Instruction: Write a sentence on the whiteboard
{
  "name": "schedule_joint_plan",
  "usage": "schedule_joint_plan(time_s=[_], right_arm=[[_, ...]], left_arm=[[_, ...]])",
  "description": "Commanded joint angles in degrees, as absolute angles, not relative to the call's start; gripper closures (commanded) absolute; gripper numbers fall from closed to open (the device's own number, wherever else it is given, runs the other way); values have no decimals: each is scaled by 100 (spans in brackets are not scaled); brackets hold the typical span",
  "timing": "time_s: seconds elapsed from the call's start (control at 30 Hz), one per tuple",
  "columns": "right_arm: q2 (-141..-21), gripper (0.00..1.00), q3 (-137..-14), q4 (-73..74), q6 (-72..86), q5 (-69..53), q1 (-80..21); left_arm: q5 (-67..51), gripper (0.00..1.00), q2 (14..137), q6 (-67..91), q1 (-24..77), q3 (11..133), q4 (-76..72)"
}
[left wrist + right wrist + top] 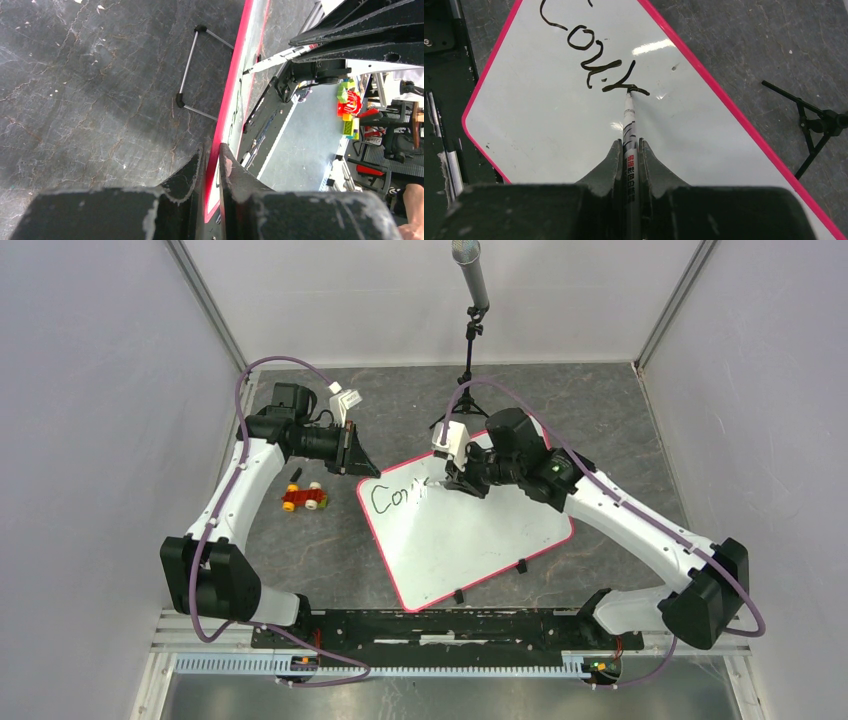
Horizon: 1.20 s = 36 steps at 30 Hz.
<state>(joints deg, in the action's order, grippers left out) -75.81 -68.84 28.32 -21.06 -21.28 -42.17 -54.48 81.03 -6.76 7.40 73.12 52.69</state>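
Observation:
The whiteboard (480, 540), white with a pink-red rim, lies tilted on the dark table. My left gripper (356, 465) is shut on its far left corner; in the left wrist view the fingers (227, 162) pinch the red rim (235, 85) edge-on. My right gripper (629, 145) is shut on a grey marker (629, 117) whose tip touches the board (549, 115). The sentence (589, 55) is a few black letters reading about "Cour", with the tip at the end of the last stroke. From above, the writing (395, 495) sits near the board's left end beside the right gripper (452, 480).
A red and yellow toy car (304, 498) and a small black cap (295, 475) lie left of the board. A microphone on a black tripod (468, 340) stands behind it; its legs (819, 125) spread near the far rim. Two black clips (521, 566) sit at the near edge.

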Motion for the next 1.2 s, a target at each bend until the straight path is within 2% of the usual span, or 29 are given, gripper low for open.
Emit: schedule_joint_plan(time_s=[0.0, 0.27, 0.83, 1.17], right_arm=[[-7469, 100, -6617, 2816, -2144, -2096, -4236], [-7341, 100, -6518, 2925, -2293, -1961, -4207], [-7641, 100, -7110, 2813, -2231, -1987, -3973], [-7479, 100, -6800, 2872, -2197, -2059, -3973]], left_arm=[[-5496, 98, 8114, -816, 844, 7401, 5317], [-5492, 98, 8146, -808, 844, 7418, 5322], [-5472, 98, 8171, -800, 844, 7430, 5321], [-5483, 98, 8185, -803, 844, 7438, 5319]])
